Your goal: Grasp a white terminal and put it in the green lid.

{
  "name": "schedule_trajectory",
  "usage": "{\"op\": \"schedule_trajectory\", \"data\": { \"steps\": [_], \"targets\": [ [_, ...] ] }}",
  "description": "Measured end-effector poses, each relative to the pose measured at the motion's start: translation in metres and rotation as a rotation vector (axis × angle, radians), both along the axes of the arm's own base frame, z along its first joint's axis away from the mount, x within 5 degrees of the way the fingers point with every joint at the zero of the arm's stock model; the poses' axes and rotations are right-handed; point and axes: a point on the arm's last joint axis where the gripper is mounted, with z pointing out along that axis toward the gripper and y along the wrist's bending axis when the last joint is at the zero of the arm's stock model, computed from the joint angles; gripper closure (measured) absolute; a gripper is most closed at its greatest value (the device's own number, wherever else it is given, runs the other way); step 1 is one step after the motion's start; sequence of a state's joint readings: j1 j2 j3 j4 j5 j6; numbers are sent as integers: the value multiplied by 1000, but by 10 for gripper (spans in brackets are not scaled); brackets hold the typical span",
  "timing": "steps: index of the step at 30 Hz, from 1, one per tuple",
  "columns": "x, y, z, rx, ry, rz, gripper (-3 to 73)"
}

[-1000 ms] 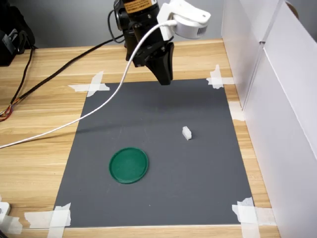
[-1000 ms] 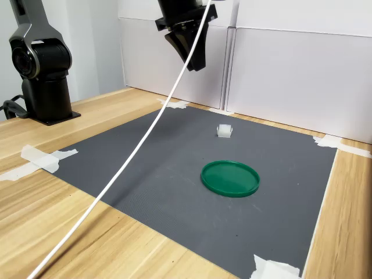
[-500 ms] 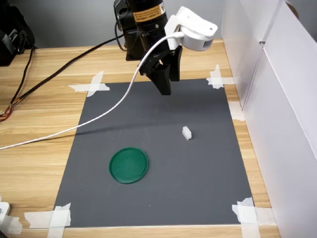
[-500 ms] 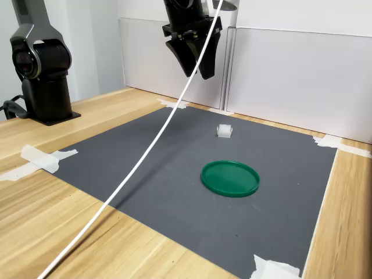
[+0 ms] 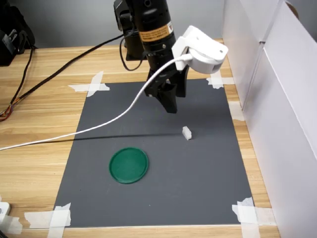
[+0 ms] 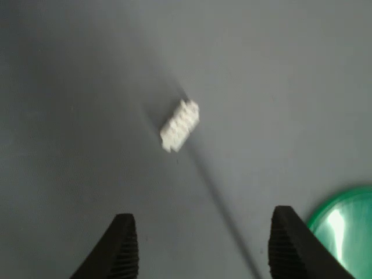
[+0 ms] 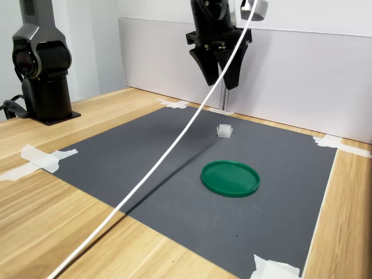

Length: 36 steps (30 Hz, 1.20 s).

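Note:
The white terminal [image 5: 186, 133] [image 7: 224, 131] lies alone on the grey mat, a tiny ribbed block. In the wrist view the white terminal [image 6: 180, 124] sits ahead of the fingers, untouched. The green lid [image 5: 129, 165] [image 7: 230, 178] rests flat on the mat, to the terminal's lower left in the first exterior view; only an edge of the green lid [image 6: 343, 224] shows in the wrist view. My gripper [image 5: 171, 106] [image 7: 221, 81] [image 6: 203, 250] hangs above the mat just short of the terminal, pointing down, open and holding nothing.
The grey mat [image 5: 148, 198] is taped to a wooden table at its corners [image 5: 90, 84]. White panel walls [image 5: 277, 99] stand along the first exterior view's right. A white cable [image 5: 99, 124] trails from the wrist across the mat. The black arm base [image 7: 43, 64] stands at the second exterior view's left.
The gripper has travelled from the mat's far edge toward the terminal, moving right and nearer in the first exterior view, and lower. Terminal and lid have not moved.

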<state>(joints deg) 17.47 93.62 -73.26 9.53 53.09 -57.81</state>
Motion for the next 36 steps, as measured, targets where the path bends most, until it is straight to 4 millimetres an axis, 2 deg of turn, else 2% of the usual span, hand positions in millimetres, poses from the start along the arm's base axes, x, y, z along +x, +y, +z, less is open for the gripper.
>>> {"op": "schedule_trajectory", "data": {
  "steps": [10, 16, 20, 36],
  "targets": [
    [13, 9, -31, -72, 37, 117, 132],
    [12, 22, -38, -100, 30, 206, 132],
    [13, 30, -43, -86, 28, 179, 132],
    [25, 33, -86, -121, 121, 113, 132]
  ]
}}
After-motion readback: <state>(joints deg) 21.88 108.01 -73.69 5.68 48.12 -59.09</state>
